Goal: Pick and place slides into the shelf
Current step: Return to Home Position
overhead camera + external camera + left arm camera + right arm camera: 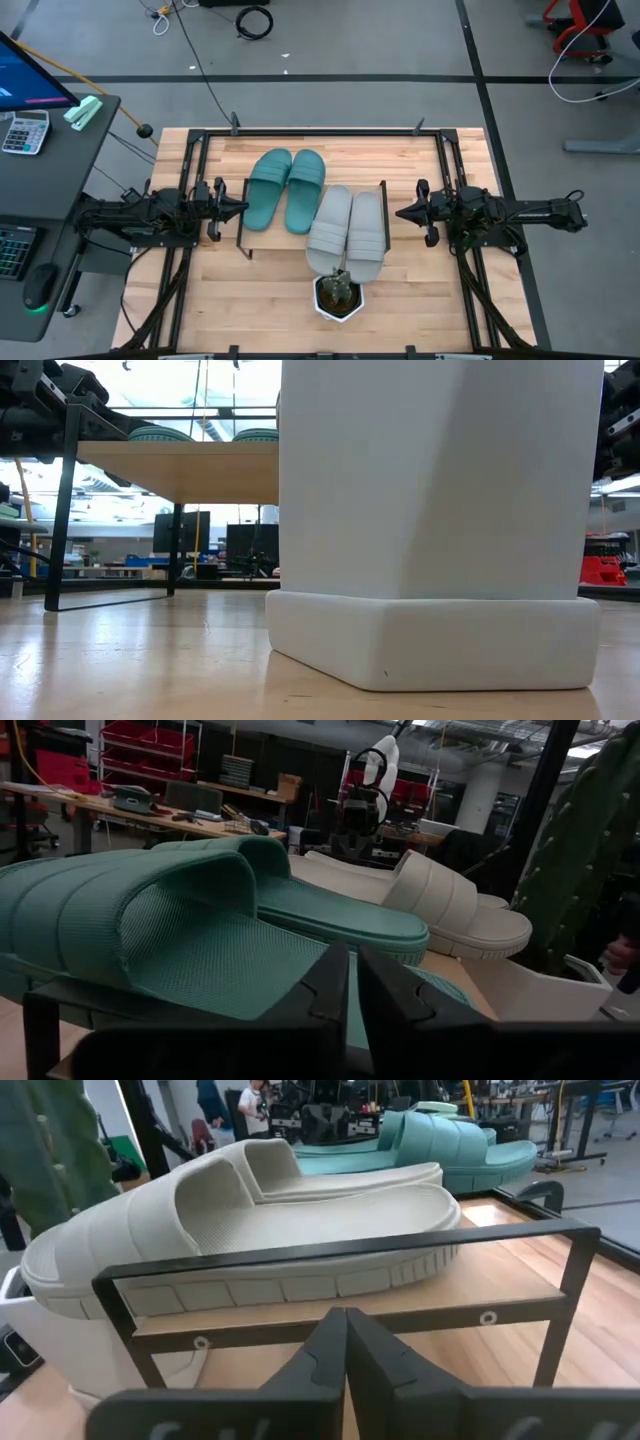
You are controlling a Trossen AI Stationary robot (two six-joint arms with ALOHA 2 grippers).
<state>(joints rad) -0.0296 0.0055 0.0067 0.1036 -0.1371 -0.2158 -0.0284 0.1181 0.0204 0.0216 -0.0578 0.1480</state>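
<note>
Slides [300,195] sit on the shelf [275,238] overhead; wrist views show left hand [350,965], right hand [346,1320] closed, empty.

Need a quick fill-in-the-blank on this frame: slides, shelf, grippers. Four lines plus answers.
1. The left gripper and right gripper flank the shelf, both with fingers ____.
2. The teal pair lies nearer the ____ gripper than the grey pair does.
3. In total, ____ slides lie on the shelf.
4. The white pot next to the grey pair holds a ____.

Missing words: shut; left; four; cactus
</note>
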